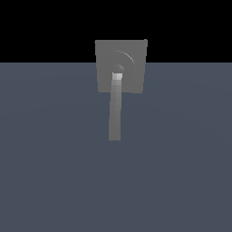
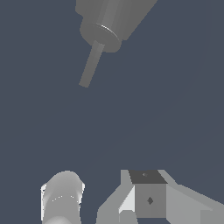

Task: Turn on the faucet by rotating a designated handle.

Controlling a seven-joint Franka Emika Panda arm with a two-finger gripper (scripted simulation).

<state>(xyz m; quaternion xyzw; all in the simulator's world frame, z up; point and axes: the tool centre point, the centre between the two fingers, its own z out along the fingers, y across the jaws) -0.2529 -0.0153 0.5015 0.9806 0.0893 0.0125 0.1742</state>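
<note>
One faucet (image 1: 131, 54), one handle (image 1: 115, 113), two fingers (image 2: 61, 197) apart, empty.

From my feed: faucet (image 1: 131, 77) block reads matt grey, metal-like, smooth, faint concentric ring marks, no gloss. Handle (image 1: 115, 115) same flat grey, smooth, paler sheen at tip near hub. Surface under it (image 1: 54, 172) uniform slate blue, matt, no texture I can make out. Gripper (image 2: 105, 201) parts light grey, plastic-looking, soft highlights on rounded piece.
</note>
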